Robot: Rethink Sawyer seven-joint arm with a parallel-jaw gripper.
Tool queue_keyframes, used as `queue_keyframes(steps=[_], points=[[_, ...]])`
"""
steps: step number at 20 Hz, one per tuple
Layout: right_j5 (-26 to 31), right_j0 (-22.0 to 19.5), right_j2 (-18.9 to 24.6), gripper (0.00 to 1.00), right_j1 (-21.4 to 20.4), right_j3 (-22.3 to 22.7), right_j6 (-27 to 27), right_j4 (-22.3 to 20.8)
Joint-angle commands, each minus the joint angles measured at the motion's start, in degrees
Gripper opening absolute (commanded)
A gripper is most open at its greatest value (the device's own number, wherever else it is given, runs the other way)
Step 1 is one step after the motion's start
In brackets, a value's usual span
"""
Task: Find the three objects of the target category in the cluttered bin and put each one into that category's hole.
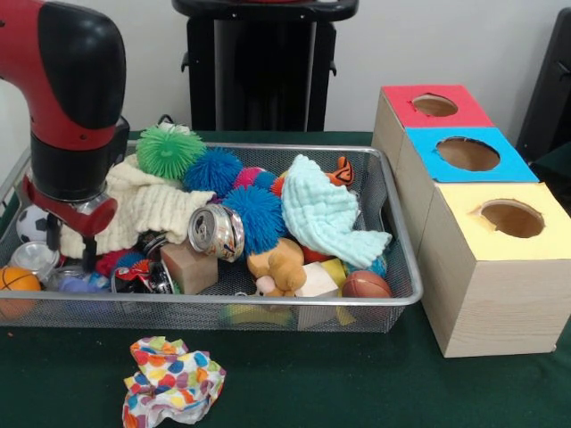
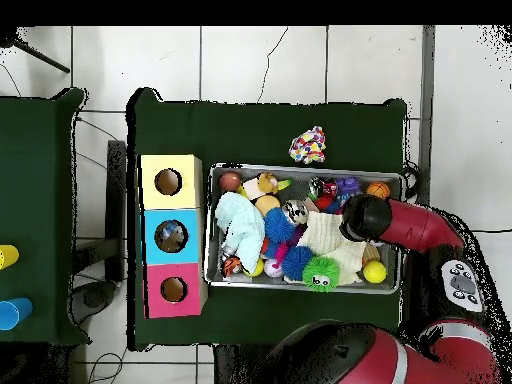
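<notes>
Clear plastic pieces are what we look for first: we see one clear, glossy item (image 1: pixel 36 259) at the left end of the bin (image 1: pixel 397 299) in the front view, low against the mesh, with an orange ball (image 1: pixel 16 283) just beside it. We cannot tell whether other clear pieces lie under the clutter.

Gripper (image 1: pixel 70 248) hangs just over that end of the bin, right beside the clear item; two dark fingers (image 1: pixel 89 251) point down with a gap between them and nothing held.

Around it in the bin we note a cream cloth (image 1: pixel 147 207), a crushed silver can (image 1: pixel 217 234), green (image 1: pixel 169 150) and blue (image 1: pixel 212 169) spiky balls, and a pale blue cloth (image 1: pixel 323 214).

Outside, a dotted cloth (image 1: pixel 174 379) lies on the green table (image 1: pixel 357 383) in front of the bin. Three wooden boxes stand beside it, topped red (image 1: pixel 435 107), blue (image 1: pixel 466 154) and yellow (image 1: pixel 508 219), each with a round hole.
</notes>
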Motion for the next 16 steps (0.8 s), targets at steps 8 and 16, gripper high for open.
queue_keyframes(steps=[8, 16], points=[[-7.9, -1.2, 8.7, 1.00, 4.8, 6.1, 0.8, -1.2], [-3.4, -1.3, 10.1, 1.00, 0.5, 8.4, -0.3, 0.8]])
